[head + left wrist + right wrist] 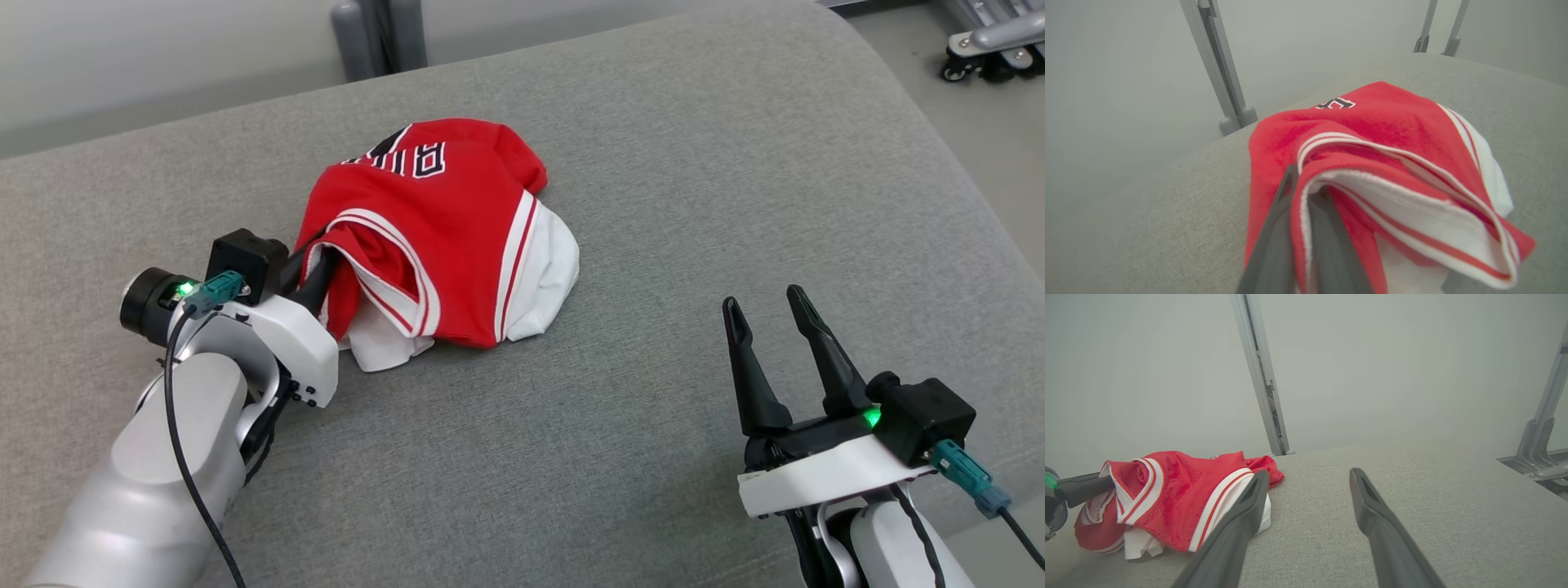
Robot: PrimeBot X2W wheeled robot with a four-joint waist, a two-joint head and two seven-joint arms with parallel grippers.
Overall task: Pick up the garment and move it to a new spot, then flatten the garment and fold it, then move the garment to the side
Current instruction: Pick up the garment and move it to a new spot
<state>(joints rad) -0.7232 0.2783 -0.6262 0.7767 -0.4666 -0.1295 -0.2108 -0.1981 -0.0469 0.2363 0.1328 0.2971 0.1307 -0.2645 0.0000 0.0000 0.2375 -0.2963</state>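
Red garment (pixel 441 237) with white-and-red striped trim, white lining and dark lettering on top. Crumpled in a heap, not flattened, not folded. Lies left of centre on a grey fabric cushion (pixel 653 163), most of it resting on the fabric.

Left gripper (pixel 322 273) clamped tight on the garment's near-left edge. From the left wrist: striped trim of the garment (pixel 1372 134) pinched between the two dark fingers of the left gripper (pixel 1306 183), held hem raised a little above the cushion (pixel 1147 228). Same grip seen from the right wrist: left gripper (pixel 1086 488) reaching into the left side of the garment (pixel 1175 486).

Right gripper (pixel 763 298) spread wide, holding nothing, well apart from the garment, over bare cushion at lower right. From its own wrist: right gripper (pixel 1309 473) fingers splayed above the cushion (pixel 1412 498), garment off to the left of them; the left fingertip just overlaps the cloth in view, not touching it.

Grey metal post (pixel 375 37) behind the cushion's far edge. Wheeled frame (pixel 988 49) on the floor at far right.
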